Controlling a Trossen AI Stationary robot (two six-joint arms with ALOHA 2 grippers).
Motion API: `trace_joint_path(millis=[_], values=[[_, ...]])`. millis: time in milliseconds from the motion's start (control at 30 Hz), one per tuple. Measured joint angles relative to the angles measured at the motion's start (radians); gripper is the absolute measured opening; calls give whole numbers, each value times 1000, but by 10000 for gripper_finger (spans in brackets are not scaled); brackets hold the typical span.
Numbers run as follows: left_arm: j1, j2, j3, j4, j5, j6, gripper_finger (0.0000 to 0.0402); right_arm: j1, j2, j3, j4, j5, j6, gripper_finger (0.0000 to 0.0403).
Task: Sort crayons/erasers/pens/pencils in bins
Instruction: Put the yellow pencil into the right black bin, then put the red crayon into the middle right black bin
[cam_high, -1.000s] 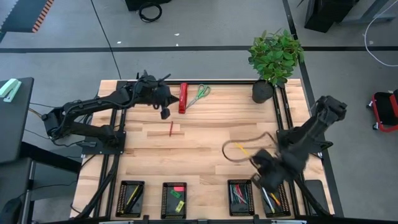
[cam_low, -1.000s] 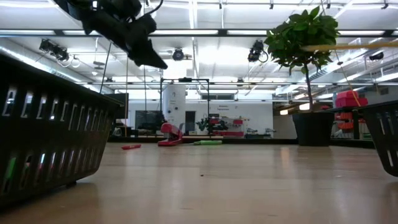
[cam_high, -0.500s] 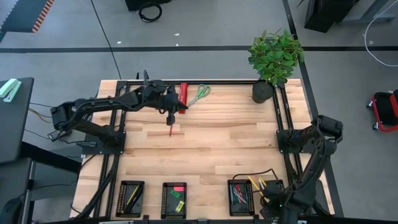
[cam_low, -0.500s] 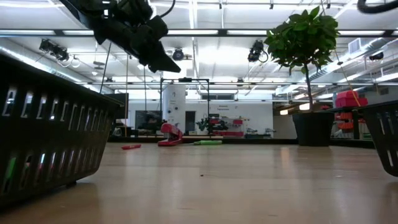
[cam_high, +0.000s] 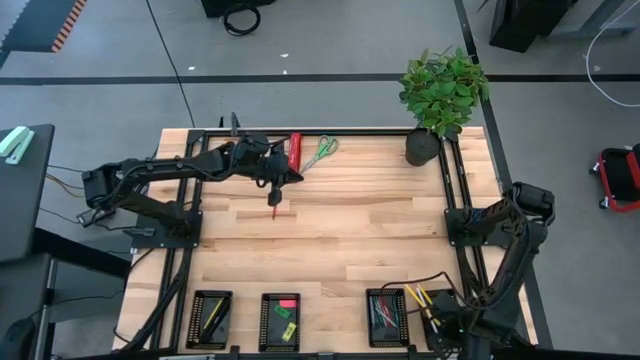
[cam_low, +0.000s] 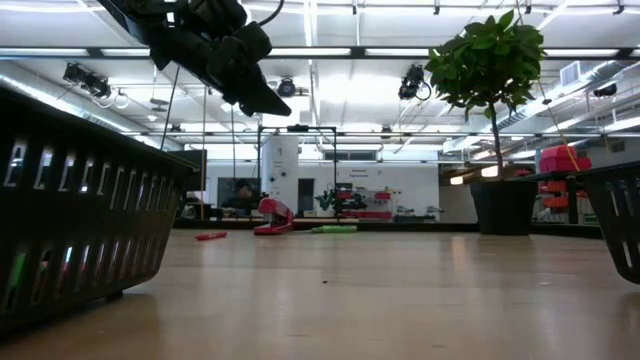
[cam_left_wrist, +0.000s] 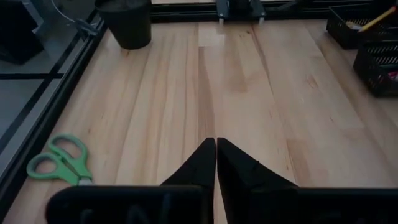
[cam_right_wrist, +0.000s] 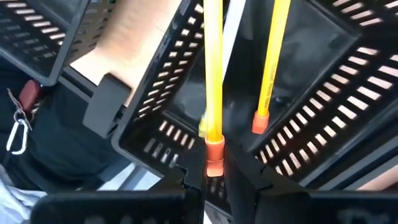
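Observation:
My right gripper (cam_right_wrist: 214, 169) hangs over the rightmost of the black bins (cam_high: 447, 300) at the near edge, shut on a yellow pencil (cam_right_wrist: 213, 74). A second yellow pencil (cam_right_wrist: 273, 56) lies in that bin. My left gripper (cam_high: 273, 192) hovers shut at the far middle of the table, high up near a short red crayon (cam_high: 274, 207) that lies flat on the wood. In the left wrist view the shut fingertips (cam_left_wrist: 216, 144) hang over bare wood and the crayon is hidden. The other three bins (cam_high: 281, 318) hold sorted pieces. My right gripper pinches the pencil's orange eraser end (cam_right_wrist: 214, 152) between its two fingers, which point down from above. The pencil reaches away from the fingers over the bin's inside. Whether its far end rests on the bin I cannot tell.
A big red tool (cam_high: 294, 157) and green-handled scissors (cam_high: 320, 153) lie near the far edge, right of my left gripper. A potted plant (cam_high: 440, 95) stands at the far right corner. Bare wood fills the table's middle.
My right gripper has swung toward the near edge and down with the pencil, ending over the rightmost bin. My left gripper has moved a little toward the right and near side, sinking and tipping down over the red crayon.

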Motion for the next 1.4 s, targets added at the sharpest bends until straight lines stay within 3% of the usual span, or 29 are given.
trace_joint_path(millis=[333, 400, 567, 633, 800, 933, 1400], values=[[2, 0, 0, -22, -13, -19, 33, 6, 0, 0, -31, 2, -16, 65], [2, 0, 0, -35, -87, -19, 37, 6, 0, 0, -40, 3, -18, 74], [3, 0, 0, -66, -434, -86, 46, 6, 0, 0, -49, 5, -18, 90], [4, 0, 0, -97, -501, -152, 50, 5, 0, 0, -50, 5, -18, 92], [10, 0, 0, -237, -508, -334, 68, 5, 0, 0, -51, 5, -19, 94], [20, 15, 0, -347, -510, -383, 94, -1, 0, 0, -53, 3, -20, 94], [23, 281, 0, -374, -488, -567, 196, -20, 0, -1, -89, -3, -143, 94]])
